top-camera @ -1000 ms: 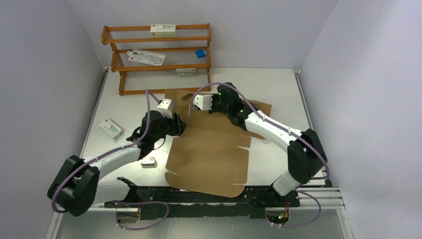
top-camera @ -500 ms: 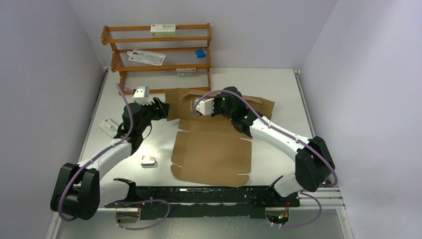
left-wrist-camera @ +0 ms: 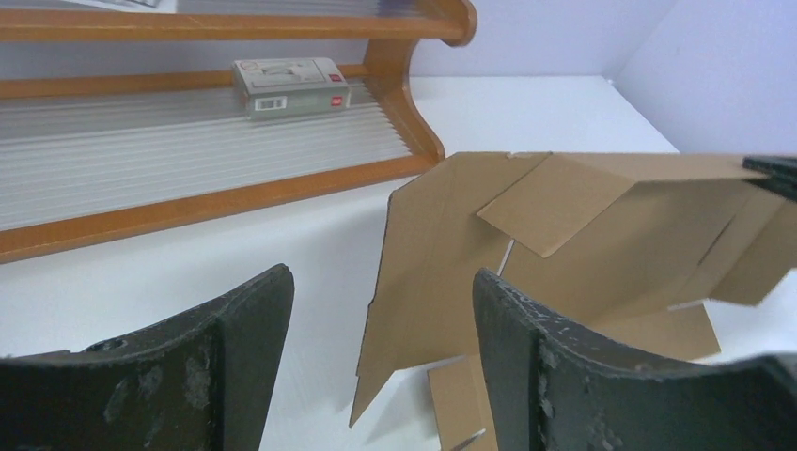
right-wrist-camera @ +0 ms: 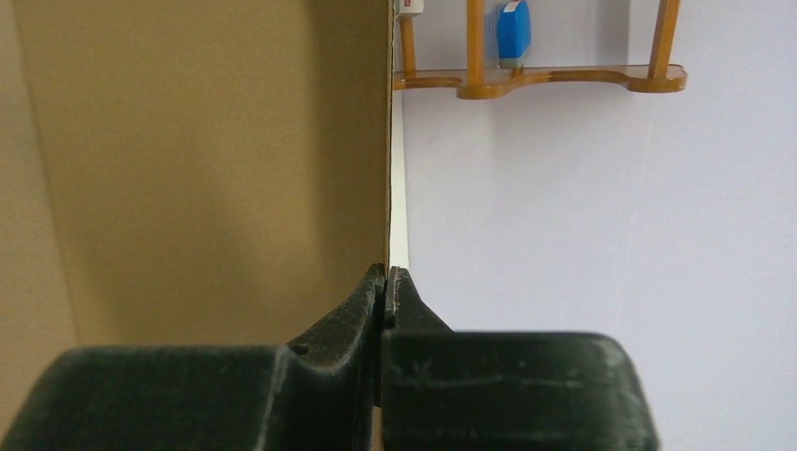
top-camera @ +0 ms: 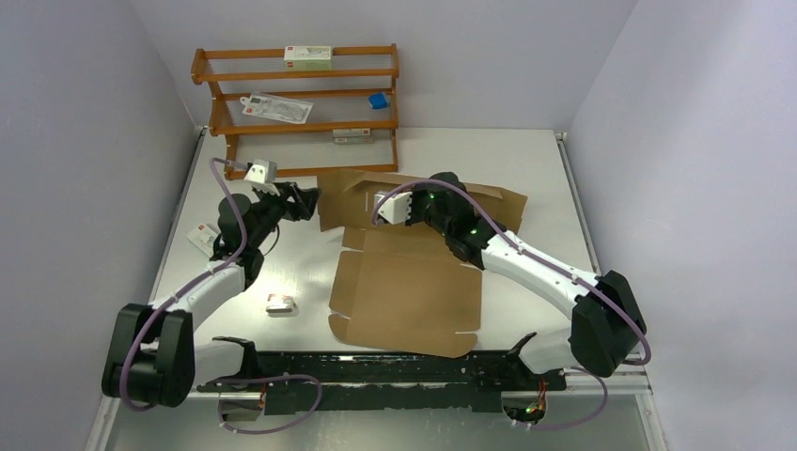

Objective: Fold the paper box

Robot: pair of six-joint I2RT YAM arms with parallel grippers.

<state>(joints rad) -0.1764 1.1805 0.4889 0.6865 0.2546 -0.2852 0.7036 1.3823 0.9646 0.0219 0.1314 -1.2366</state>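
Right, paper box (top-camera: 404, 299): lay on the desk (top-camera: 536, 178) between the two arms. Its large near panel was flat and its far section was raised off the surface, just in front of the wooden rack (top-camera: 296, 113).
Far section: through the left wrist camera I saw it standing tilted, with one small flap folded across its face.
Right claw (right-wrist-camera: 385, 280): I read it as pinched fully together on the edge of the raised cardboard. The fingertips met, and the sheet's edge ran up from between them.
Left claw (top-camera: 303, 199): spread wide with nothing in it. It hovered just left of the raised section, clear of the cardboard and pointed at it.
Rack: stood at the far left of the desk by the back wall, with a white carton (top-camera: 307, 57) on the top shelf and a small blue item (top-camera: 378, 100) on the middle one.
Desk, left side: a printed white carton (top-camera: 209, 241) lay near the left arm, and a smaller white object (top-camera: 280, 303) lay just left of the flat panel.
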